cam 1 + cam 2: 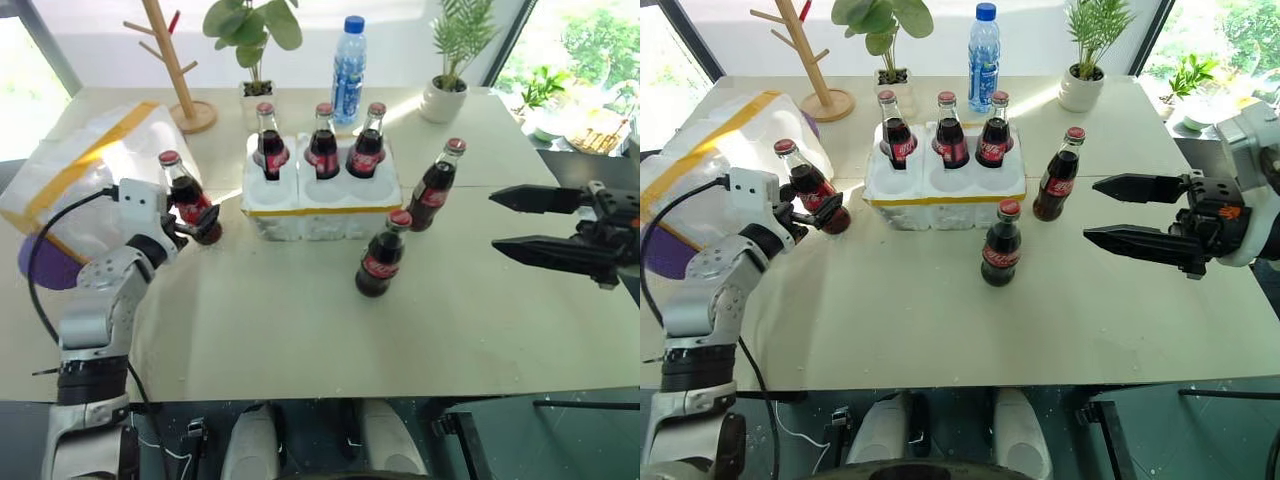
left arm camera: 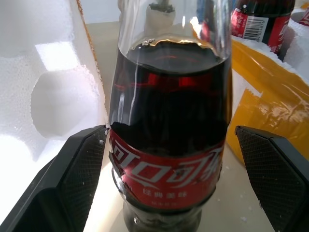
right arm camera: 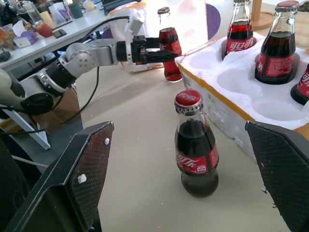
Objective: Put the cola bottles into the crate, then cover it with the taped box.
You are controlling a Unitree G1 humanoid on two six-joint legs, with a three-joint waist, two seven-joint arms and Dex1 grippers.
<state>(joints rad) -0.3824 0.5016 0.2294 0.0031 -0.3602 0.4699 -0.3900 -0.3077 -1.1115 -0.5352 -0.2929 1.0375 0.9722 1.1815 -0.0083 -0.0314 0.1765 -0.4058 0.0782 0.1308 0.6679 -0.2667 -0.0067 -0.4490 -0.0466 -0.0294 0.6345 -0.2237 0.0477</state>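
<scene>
The taped box lay on its side at the left of the counter, partly hidden behind the left arm and cut off at the frame edge; its shipping label could not be made out. The crate, a low white foam block with one yellow band, stood at centre-back with three cola bottles upright in its far wells; the near wells were empty. Two more bottles stood on the counter, one just in front of the crate's right corner and one beside its right end. A sixth bottle stood between crate and taped box, with the left gripper spread wide on either side of its red label, one finger near the glass, the other apart. The label's white script was the Chinese Coca-Cola logo. The right gripper hung released above the counter's right side, empty. A blue-capped water bottle stood behind the crate, its print illegible.
</scene>
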